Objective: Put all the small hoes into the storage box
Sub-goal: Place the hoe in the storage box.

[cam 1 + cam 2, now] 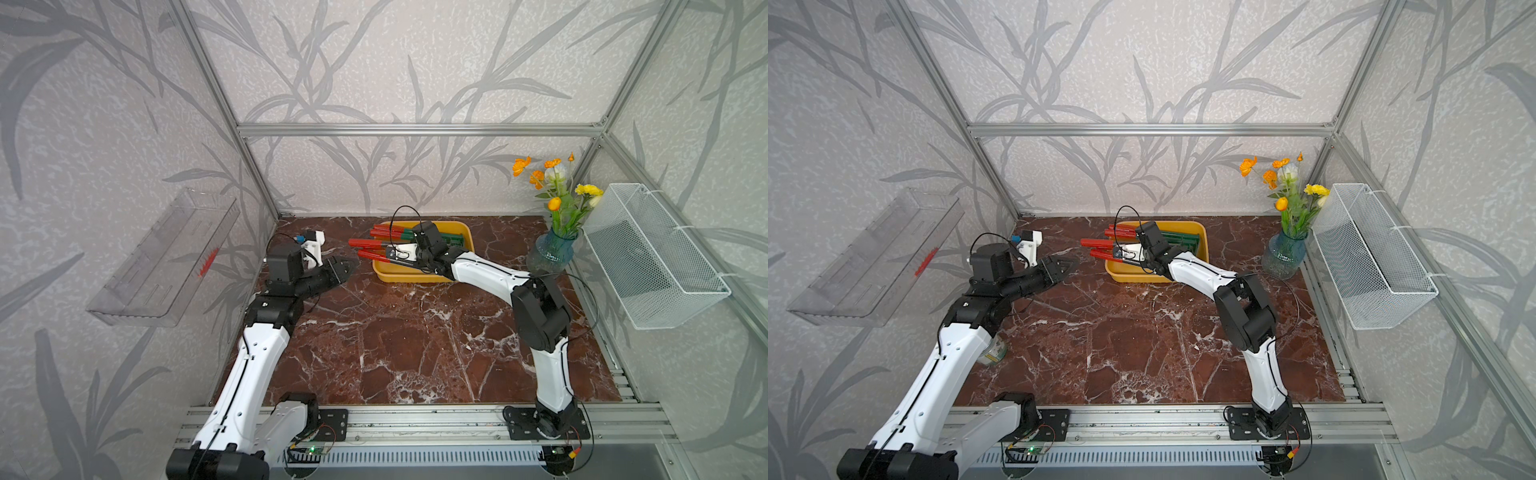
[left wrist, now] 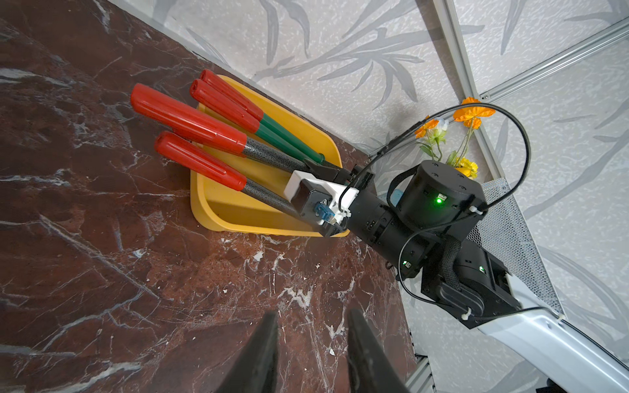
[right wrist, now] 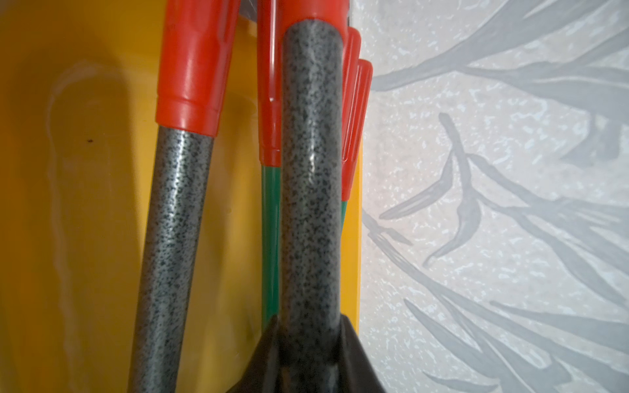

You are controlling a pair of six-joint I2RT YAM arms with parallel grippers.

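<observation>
Small hoe [image 1: 365,243] [image 1: 1096,242], in both top views, is the speckled-shaft tool whose red grip juts farthest past the 9 o'clock rim of the storage box [image 1: 411,277] [image 1: 1133,276]. Its head is hidden under the right gripper [image 1: 392,258], which reaches in from 3 o'clock. The yellow box sits at 12 o'clock on the marble tabletop [image 1: 395,353], close to the back wall, and open marble runs from its near rim down to 6 o'clock. The left gripper [image 1: 347,266] [image 1: 1073,262] hovers at 10 o'clock, apart from the box. A vase of flowers [image 1: 550,253] stands at 2 o'clock. A wire basket [image 1: 656,266] hangs at 3 o'clock and a clear tray [image 1: 162,257] at 9 o'clock. A small pale container [image 1: 994,353] beside the left arm shows in a top view only.

The left wrist view shows four red-gripped tools fanned in the box [image 2: 238,217]. Two are green-shafted tools [image 2: 289,139]; the hoe [image 2: 190,119] is raised above the second speckled tool [image 2: 200,161]. The left gripper [image 2: 313,314] has its jaws apart with nothing between them.

The right wrist view shows the grip best. Black fingers [image 3: 357,354] are clenched on the hoe's shaft [image 3: 311,170] above the box floor [image 3: 68,238], with the second speckled tool [image 3: 170,221] lying beside it. Whether the hoe's head touches the box cannot be told.
</observation>
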